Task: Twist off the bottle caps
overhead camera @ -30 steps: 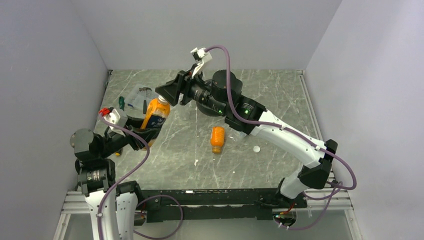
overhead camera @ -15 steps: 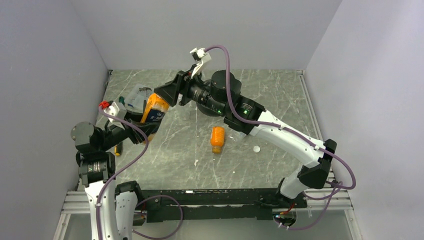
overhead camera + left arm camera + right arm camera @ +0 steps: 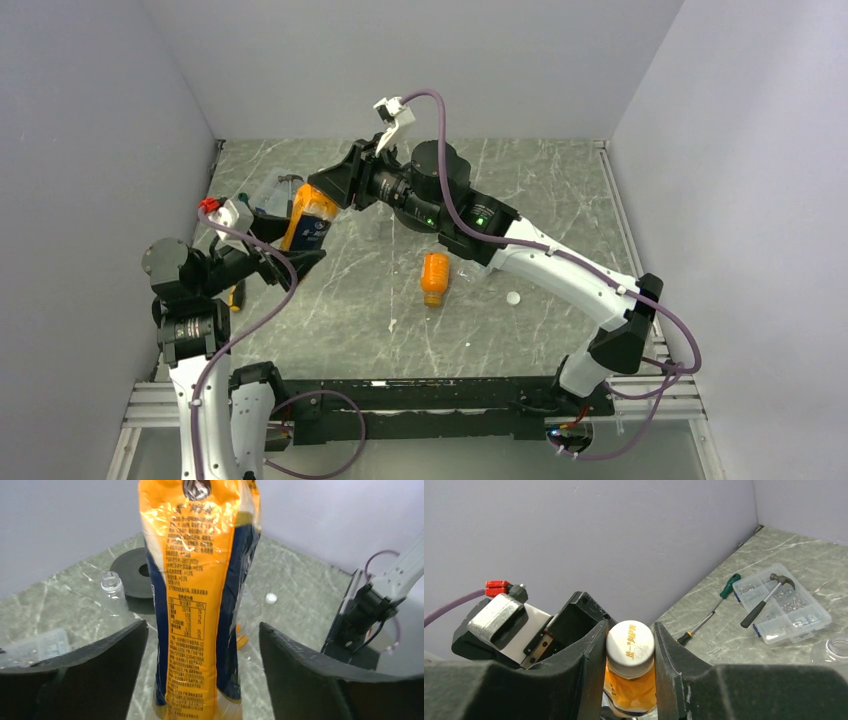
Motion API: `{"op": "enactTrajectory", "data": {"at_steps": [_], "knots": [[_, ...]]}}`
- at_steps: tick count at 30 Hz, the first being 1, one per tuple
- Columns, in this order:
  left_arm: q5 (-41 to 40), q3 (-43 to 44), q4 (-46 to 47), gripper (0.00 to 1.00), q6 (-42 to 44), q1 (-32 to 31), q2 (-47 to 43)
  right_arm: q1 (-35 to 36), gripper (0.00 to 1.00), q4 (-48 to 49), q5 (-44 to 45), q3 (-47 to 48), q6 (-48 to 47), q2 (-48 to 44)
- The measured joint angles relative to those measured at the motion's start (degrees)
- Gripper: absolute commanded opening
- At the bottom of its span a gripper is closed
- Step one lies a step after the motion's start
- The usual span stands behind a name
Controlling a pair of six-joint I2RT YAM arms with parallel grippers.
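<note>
Bottle cap [image 3: 630, 641] white, orange characters unreadable | right gripper [image 3: 630, 647] pinching it | left gripper [image 3: 202, 625] spread around blue-labelled orange bottle [image 3: 200, 580]

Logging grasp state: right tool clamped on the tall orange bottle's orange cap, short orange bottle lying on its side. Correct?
No: the cap is white, not orange, per the right wrist view. The right tool is clamped on it, and the short orange bottle lies on its side.
</note>
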Motion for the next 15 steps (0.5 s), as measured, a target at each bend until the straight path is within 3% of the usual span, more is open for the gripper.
{"op": "enactTrajectory", "data": {"at_steps": [8, 15], "knots": [[4.52, 2.51, -1.77, 0.99, 0.24, -0.20, 5.07, 0.33, 0.02, 0.02, -0.15, -0.02, -2.84, 0.00], [8.17, 7.65, -3.56, 0.93, 0.28, -1.40, 12.22, 2.75, 0.01, 0.04, -0.07, -0.92, -6.99, 0.00]]}}
